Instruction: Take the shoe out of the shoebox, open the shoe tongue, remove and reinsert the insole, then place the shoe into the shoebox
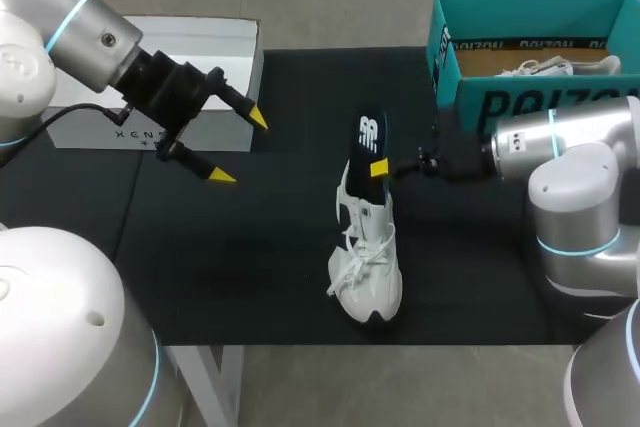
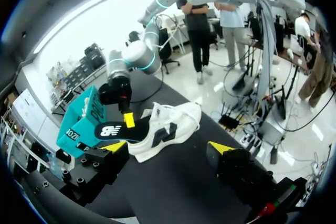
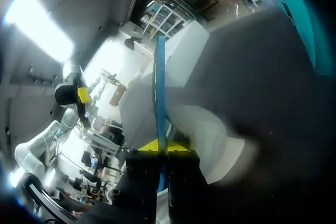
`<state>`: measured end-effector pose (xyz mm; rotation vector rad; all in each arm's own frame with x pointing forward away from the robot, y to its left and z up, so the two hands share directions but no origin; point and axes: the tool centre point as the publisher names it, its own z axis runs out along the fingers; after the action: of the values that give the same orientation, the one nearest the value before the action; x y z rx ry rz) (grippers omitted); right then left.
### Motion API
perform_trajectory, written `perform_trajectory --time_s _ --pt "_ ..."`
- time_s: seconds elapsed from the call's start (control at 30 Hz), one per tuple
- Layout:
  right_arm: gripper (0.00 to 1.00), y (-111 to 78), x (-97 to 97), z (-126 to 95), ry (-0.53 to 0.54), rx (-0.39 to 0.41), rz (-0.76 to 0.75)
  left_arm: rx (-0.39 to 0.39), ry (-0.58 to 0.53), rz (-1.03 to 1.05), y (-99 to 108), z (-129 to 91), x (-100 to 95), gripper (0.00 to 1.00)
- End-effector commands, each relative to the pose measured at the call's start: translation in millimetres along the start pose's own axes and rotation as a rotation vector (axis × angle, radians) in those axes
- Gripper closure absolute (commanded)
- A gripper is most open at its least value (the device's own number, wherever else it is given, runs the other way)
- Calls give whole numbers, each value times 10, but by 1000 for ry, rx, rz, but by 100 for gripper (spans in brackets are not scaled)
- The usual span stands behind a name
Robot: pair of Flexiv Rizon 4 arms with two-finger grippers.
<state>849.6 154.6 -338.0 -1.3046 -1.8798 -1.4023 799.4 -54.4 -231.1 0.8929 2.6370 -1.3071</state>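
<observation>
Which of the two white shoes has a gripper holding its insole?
The shoe on the black mat: the right gripper is shut on the dark insole standing up from it. The other shoe lies inside the teal shoebox.

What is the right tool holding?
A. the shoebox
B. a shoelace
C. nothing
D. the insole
D: the right tool is shut on the dark insole, which sticks out of the shoe.
</observation>
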Motion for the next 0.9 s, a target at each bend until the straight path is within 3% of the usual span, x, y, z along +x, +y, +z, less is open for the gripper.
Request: perform_trajectory --time_s 0.03,0.33,0.9 --pt "100 -102 -7 40 -8 -1 8 -2 3 0 0 -4 -2 0" --pt "100 -114 -39 44 -33 4 10 -2 3 0 0 -4 -2 0" --pt "100 235 8 129 -15 -39 -45 -2 3 0 0 -4 -2 0"
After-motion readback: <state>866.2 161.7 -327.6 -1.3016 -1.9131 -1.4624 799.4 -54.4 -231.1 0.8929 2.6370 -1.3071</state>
